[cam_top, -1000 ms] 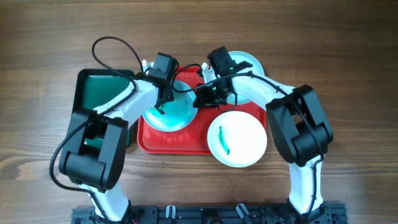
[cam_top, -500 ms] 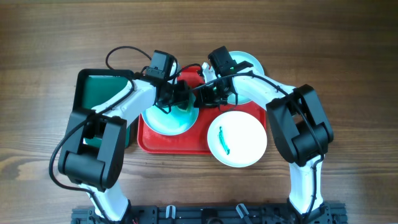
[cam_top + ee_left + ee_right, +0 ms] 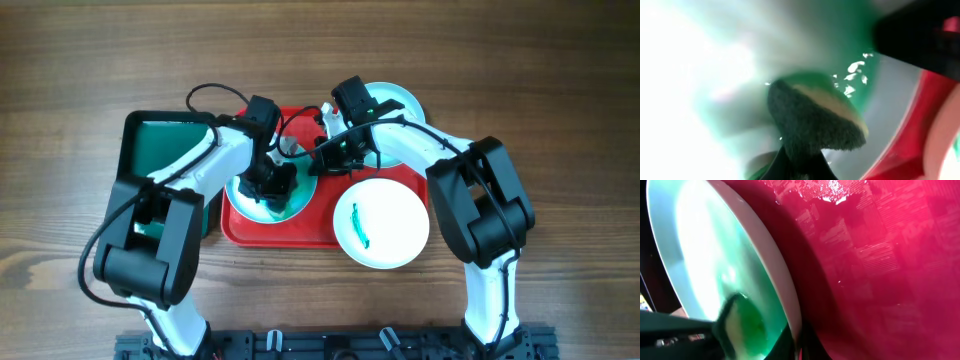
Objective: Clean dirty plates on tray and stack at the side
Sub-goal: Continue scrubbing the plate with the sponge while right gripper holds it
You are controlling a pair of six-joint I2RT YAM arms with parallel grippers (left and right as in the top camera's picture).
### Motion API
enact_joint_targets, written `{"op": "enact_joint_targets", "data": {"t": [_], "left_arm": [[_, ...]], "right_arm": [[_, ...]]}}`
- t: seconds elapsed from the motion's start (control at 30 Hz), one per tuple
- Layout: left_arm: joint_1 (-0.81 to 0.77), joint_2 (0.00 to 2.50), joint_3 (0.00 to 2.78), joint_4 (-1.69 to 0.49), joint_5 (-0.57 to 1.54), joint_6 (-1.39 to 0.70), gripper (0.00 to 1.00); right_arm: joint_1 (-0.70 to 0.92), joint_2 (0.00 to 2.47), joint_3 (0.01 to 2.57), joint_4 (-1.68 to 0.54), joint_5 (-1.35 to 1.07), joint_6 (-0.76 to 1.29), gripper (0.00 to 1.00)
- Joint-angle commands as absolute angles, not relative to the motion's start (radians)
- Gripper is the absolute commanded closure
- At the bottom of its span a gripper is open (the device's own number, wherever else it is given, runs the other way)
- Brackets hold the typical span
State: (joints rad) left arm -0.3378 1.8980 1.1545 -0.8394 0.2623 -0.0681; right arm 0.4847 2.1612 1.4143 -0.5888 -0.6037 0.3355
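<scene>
Left claw (image 3: 272, 184) clamps a sponge (image 3: 815, 120), pressing it against the plate (image 3: 715, 255). Right claw (image 3: 324, 159) grips that plate's rim over the tray (image 3: 300, 232).

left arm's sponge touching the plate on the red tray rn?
Touching. The right wrist view shows the sponge pressed against the face of the tilted plate, no gap between them; the left wrist view agrees.

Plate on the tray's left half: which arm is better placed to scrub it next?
Left. The left gripper holds the sponge down on the middle of the plate. The right gripper straddles the plate's rim, apparently steadying it, and carries no sponge.
</scene>
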Motion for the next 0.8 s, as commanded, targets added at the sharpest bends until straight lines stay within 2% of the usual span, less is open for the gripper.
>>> {"op": "enact_joint_targets", "data": {"t": [0.0, 0.13, 0.3, 0.4, 0.5, 0.57, 0.77], "left_arm": [[-0.329, 1.925, 1.131, -0.857, -0.245, -0.235, 0.96], [-0.329, 1.925, 1.131, -0.835, -0.377, -0.348, 0.96], [-0.331, 1.925, 1.131, -0.801, -0.336, -0.356, 0.96], [-0.332, 1.925, 1.131, -0.805, -0.128, -0.276, 0.96], [-0.332, 1.925, 1.131, -0.804, 0.254, -0.07, 0.96], [-0.332, 1.925, 1.131, -0.801, 0.411, 0.002, 0.96], [-0.332, 1.925, 1.131, -0.691, 0.482, 0.015, 0.96]], "right_arm": [[0.483, 2.205, 1.398, -0.587, -0.574, 0.325, 0.96], [0.483, 2.205, 1.398, -0.588, -0.574, 0.324, 0.96], [0.483, 2.205, 1.398, -0.588, -0.574, 0.325, 0.96], [0.483, 2.205, 1.398, -0.587, -0.574, 0.325, 0.96], [0.483, 2.205, 1.398, -0.585, -0.574, 0.325, 0.96], [0.483, 2.205, 1.398, -0.586, -0.574, 0.325, 0.96], [0.483, 2.205, 1.398, -0.586, -0.574, 0.325, 0.96]]}}
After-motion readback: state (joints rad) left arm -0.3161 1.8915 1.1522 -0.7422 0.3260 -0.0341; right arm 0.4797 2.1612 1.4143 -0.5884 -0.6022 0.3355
